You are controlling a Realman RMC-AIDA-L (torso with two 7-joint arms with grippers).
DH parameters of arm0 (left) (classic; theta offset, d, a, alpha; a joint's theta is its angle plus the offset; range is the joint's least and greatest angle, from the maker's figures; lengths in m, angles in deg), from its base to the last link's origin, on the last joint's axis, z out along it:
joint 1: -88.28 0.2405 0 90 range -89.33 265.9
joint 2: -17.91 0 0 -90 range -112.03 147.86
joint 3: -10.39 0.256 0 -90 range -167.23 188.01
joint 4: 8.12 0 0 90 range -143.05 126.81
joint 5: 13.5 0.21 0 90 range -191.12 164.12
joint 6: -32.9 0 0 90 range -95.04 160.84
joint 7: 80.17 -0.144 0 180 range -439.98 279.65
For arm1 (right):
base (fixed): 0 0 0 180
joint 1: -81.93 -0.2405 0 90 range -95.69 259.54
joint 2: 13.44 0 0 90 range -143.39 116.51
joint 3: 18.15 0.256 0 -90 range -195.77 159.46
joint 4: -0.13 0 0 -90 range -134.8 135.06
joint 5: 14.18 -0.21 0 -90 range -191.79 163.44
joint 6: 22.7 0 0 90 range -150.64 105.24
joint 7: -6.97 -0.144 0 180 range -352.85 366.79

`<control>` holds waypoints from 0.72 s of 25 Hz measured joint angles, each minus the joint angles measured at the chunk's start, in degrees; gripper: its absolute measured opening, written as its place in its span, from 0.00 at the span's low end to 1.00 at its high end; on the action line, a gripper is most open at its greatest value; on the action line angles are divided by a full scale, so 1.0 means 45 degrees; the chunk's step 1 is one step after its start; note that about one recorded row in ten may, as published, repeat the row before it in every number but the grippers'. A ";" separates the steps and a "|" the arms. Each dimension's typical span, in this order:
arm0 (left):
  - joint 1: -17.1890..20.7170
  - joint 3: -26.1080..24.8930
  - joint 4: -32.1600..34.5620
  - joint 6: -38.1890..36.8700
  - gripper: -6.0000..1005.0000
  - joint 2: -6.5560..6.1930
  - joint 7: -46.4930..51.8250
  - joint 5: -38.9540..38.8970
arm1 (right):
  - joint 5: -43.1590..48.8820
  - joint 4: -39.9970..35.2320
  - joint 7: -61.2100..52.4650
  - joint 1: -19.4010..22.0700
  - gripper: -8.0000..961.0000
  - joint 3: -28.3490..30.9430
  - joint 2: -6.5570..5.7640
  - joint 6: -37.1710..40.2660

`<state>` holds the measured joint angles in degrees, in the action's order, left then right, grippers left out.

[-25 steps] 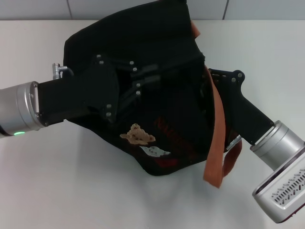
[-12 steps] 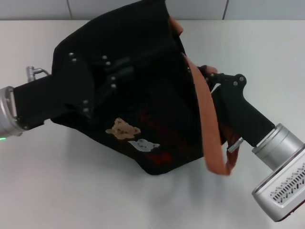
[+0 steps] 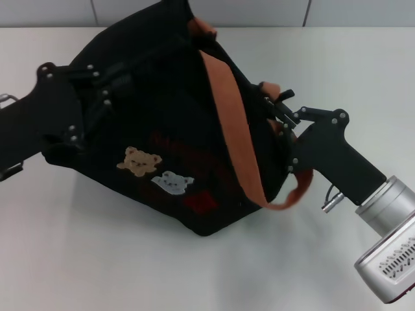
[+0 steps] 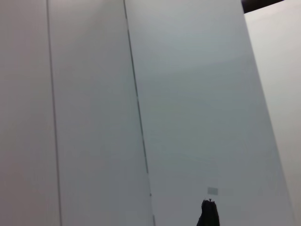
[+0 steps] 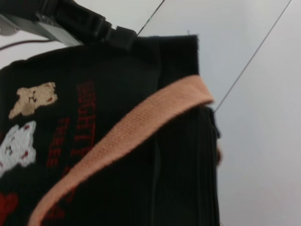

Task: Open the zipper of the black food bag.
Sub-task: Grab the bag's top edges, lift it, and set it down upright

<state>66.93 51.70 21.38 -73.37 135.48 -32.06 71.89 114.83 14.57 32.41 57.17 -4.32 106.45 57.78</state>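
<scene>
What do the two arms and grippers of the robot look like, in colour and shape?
The left gripper is matt black, built of flat plates with small silver screws; its arm is silver. The right gripper is the same black plate design with silver screws and widens into a black body. Behind it come a silver metal cylinder, a small silver plug and a pale grey housing with vent slots.

White table (image 3: 117, 259) with black food bag (image 3: 175, 129) on it.

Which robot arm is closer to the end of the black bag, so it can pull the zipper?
Probably the right. The right gripper sits against the boxy black fabric bag at its top end beside the orange-brown strap; the left gripper presses the bag's far side. The zipper pull isn't visible.
</scene>
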 joint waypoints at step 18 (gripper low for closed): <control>0.0642 -0.0492 -0.0152 0.0462 0.09 -0.0029 -0.0389 0.0054 | -0.0022 -0.0384 -0.1266 -0.0069 0.02 0.0305 -0.0001 -0.0004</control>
<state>69.82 49.49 20.70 -71.29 135.35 -33.81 72.13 114.73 12.84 26.72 56.86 -2.94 106.44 57.76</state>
